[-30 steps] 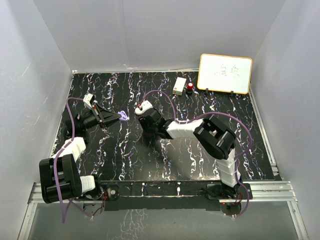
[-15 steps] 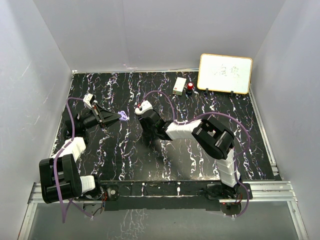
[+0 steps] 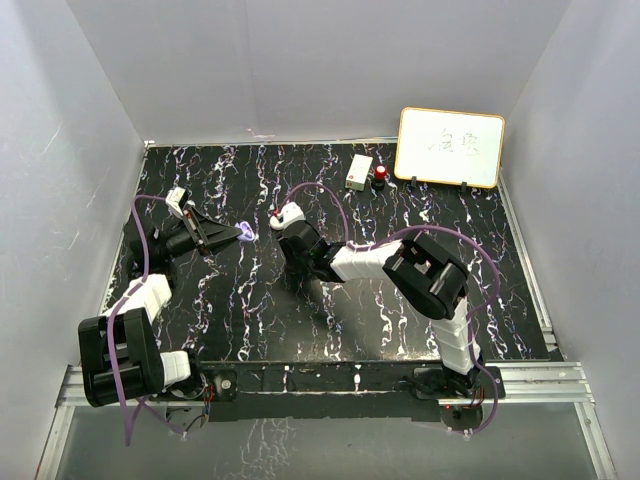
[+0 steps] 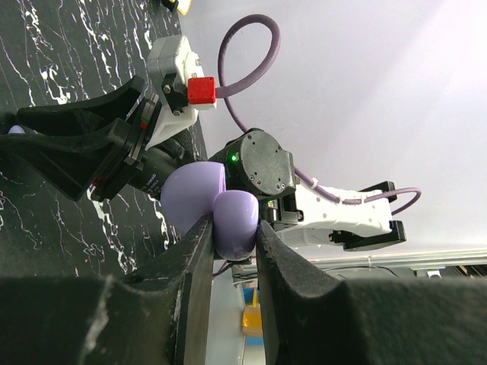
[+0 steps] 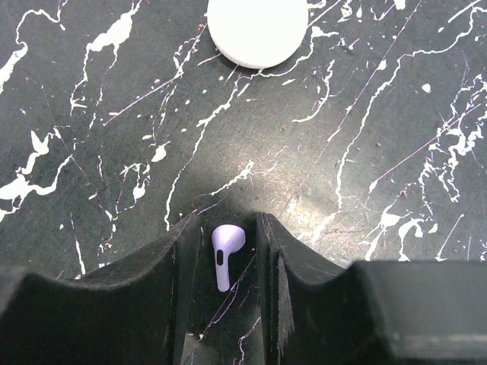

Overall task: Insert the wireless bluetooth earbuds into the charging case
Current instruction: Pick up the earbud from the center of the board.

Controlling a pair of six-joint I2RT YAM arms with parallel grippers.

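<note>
The left jaws are clamped tight on the lilac charging case [image 4: 217, 209], whose two rounded halves bulge just past the fingertips at the centre of the left wrist view. At lower centre of the right wrist view, the right jaws stand narrowly apart on either side of a pale earbud [image 5: 227, 245] lying flat on the marbled desk [image 5: 91, 114], with a sliver of gap on each side, so they grip nothing. A round white case [image 5: 257, 30] lies at the top edge, well apart from the earbud.
</note>
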